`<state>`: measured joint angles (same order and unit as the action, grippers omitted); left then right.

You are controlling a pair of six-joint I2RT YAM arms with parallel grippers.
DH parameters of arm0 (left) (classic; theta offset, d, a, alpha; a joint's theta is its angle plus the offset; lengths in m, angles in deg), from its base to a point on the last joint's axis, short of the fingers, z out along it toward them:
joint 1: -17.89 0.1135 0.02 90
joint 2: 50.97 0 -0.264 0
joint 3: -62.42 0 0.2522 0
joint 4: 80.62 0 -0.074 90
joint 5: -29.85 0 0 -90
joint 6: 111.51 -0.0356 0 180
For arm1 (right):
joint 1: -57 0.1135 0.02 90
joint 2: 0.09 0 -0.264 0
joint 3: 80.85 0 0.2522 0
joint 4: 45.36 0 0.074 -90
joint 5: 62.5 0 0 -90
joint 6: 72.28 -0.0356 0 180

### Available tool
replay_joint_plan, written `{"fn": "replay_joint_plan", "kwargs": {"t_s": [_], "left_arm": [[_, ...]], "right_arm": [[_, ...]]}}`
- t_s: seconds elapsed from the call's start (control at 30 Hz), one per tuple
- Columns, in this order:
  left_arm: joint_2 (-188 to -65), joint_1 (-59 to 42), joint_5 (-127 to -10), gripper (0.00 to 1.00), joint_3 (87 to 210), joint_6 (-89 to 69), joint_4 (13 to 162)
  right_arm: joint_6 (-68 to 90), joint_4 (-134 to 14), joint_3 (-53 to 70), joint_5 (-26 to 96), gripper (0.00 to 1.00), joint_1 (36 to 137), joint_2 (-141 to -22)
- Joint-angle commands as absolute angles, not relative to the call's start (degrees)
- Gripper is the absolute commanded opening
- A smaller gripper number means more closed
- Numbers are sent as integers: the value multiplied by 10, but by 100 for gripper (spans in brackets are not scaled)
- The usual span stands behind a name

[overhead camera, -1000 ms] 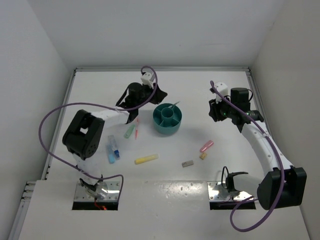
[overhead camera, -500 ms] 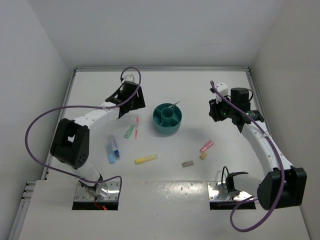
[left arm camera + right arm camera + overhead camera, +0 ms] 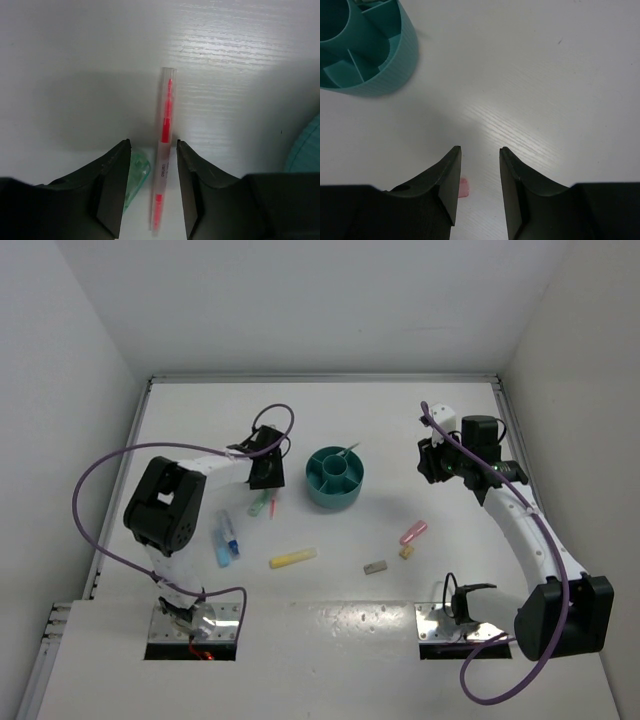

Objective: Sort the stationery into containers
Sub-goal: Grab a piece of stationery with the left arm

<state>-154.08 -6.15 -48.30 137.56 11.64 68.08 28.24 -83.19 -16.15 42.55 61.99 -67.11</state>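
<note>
My left gripper (image 3: 268, 478) hangs open just over the middle of the thin pink pen (image 3: 272, 503). In the left wrist view the pink pen (image 3: 164, 145) lies on the table between the fingers (image 3: 116, 175), with a gap on each side. A mint marker (image 3: 136, 177) lies beside the left finger. The round teal organiser (image 3: 335, 496) stands to the right, with a green pen (image 3: 349, 451) leaning in it. My right gripper (image 3: 427, 464) is open and holds nothing. In the right wrist view a pink marker tip (image 3: 464, 188) shows past the left finger.
Blue markers (image 3: 225, 538) lie left of centre. Nearer the front are a yellow marker (image 3: 292, 558), a grey block (image 3: 375, 567), a tan block (image 3: 406, 552) and a pink marker (image 3: 413, 532). The organiser's wall (image 3: 395, 75) is at the top left of the right wrist view.
The left gripper swung away from the organiser toward the left, then came down over the pink pen. Its jaws opened wide and have narrowed. The right arm has not moved.
</note>
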Motion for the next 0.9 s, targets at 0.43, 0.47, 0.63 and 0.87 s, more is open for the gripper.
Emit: {"fn": "replay_joint_plan", "kwargs": {"t_s": [0.43, 0.47, 0.63, 0.87], "left_arm": [[-1595, -83, -466, 37, 1436, 99, 668], [-1595, -83, -466, 37, 1436, 99, 661], [-1600, -88, -447, 26, 1436, 99, 642], [-1591, -88, -447, 4, 1441, 99, 642]], "right_arm": [[291, -814, -148, 431, 37, 620, -657], [291, -814, -148, 431, 37, 620, -657], [291, -814, -148, 431, 37, 620, -657], [291, -814, -148, 431, 37, 620, -657]]}}
